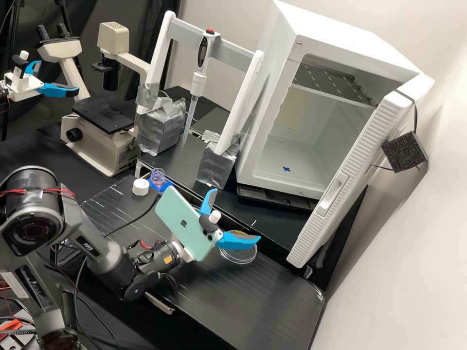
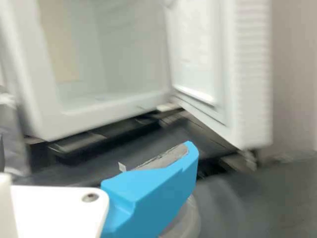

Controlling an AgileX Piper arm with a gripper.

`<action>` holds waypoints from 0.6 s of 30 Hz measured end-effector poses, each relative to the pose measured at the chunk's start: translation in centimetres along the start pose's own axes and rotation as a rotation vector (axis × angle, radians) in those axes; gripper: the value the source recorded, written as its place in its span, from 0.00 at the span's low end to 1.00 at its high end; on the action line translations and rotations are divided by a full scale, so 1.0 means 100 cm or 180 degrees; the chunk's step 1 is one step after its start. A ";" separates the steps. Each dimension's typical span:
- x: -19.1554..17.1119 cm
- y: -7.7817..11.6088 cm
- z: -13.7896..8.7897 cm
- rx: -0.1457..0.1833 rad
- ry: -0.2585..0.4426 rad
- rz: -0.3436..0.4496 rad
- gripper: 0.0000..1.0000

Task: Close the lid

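An empty, wide-spread gripper (image 1: 236,214) hangs at lower centre — apparently pre-grasp, over the round clear dish.

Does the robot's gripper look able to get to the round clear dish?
Probably yes: the gripper is open and looks close to the dish, with nothing I can see blocking the way.

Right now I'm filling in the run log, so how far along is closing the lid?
Nothing looks finished: the white cap lies beside the bottle, and the cabinet door stands open. Nothing is in hand; the gripper is open and empty near the round clear dish, whose lid I can't judge. Left, probably: grasping and seating whichever lid is meant, then letting go.
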 end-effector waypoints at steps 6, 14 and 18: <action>-0.011 0.008 0.013 -0.0028 -0.0223 0.0119 1.00; -0.015 -0.001 0.022 0.0001 -0.0329 -0.0024 1.00; -0.013 -0.003 0.025 -0.0017 -0.0304 -0.0047 1.00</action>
